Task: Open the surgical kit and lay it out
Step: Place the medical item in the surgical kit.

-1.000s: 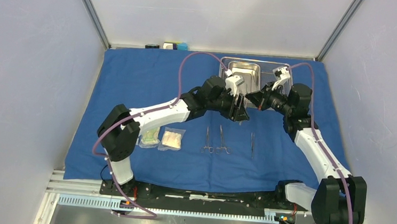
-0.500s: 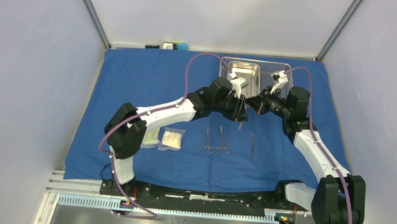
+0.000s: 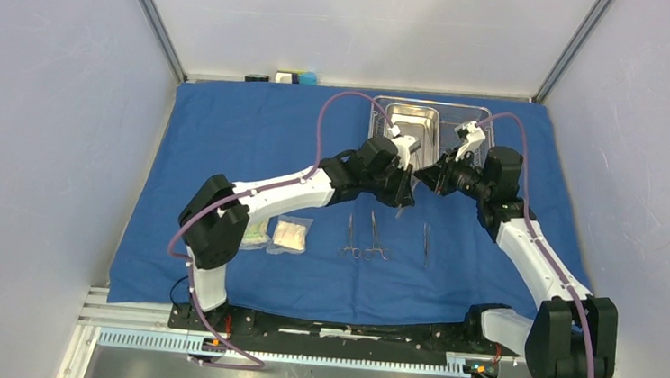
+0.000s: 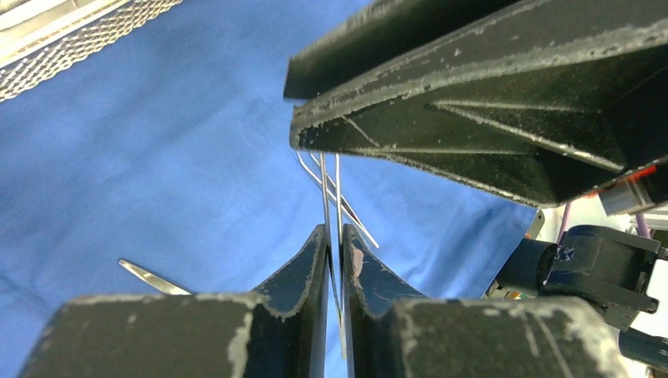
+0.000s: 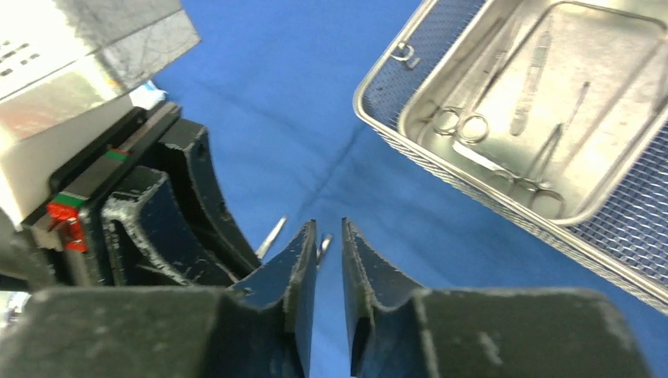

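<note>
left hand [image 4: 335, 234] pinches a slim instrument [image 4: 324, 185] over bare cloth [image 4: 157, 157] near the tray [image 5: 622, 228]; right hand [image 5: 324, 232] narrowly parted.

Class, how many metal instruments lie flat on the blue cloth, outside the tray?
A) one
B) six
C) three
C: the overhead view shows three instruments lying side by side on the cloth, between the tray and the arms' bases.
</note>
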`<action>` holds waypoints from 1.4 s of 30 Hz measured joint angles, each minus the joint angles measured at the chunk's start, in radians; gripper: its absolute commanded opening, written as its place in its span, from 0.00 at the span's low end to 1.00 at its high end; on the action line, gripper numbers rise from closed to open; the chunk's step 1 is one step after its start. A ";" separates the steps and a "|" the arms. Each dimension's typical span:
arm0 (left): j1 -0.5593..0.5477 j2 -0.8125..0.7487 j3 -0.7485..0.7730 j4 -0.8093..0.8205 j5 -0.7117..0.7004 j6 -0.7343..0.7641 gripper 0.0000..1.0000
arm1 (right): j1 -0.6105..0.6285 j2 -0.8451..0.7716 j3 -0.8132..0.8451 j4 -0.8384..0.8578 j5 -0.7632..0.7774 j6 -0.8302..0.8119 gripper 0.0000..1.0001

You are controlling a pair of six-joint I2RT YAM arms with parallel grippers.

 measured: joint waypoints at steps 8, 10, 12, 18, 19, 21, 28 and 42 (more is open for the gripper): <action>-0.060 0.045 0.055 -0.094 -0.105 -0.035 0.08 | -0.059 -0.007 0.092 -0.130 0.114 -0.109 0.62; -0.076 0.080 0.088 -0.124 -0.122 -0.057 0.07 | -0.087 -0.020 0.123 -0.153 0.151 -0.136 0.65; -0.093 0.126 0.134 -0.164 -0.141 -0.085 0.07 | -0.113 -0.038 0.142 -0.173 0.182 -0.160 0.66; -0.138 0.260 0.261 -0.272 -0.173 -0.173 0.10 | -0.202 -0.079 0.158 -0.237 0.246 -0.214 0.67; -0.145 0.280 0.283 -0.290 -0.181 -0.187 0.10 | -0.216 -0.082 0.158 -0.246 0.250 -0.218 0.67; -0.164 0.332 0.344 -0.333 -0.198 -0.222 0.11 | -0.244 -0.088 0.154 -0.257 0.252 -0.226 0.68; -0.209 0.462 0.571 -0.463 -0.256 -0.331 0.18 | -0.322 -0.122 0.119 -0.290 0.248 -0.248 0.68; -0.290 0.639 0.821 -0.636 -0.353 -0.453 0.21 | -0.393 -0.199 0.039 -0.316 0.236 -0.296 0.68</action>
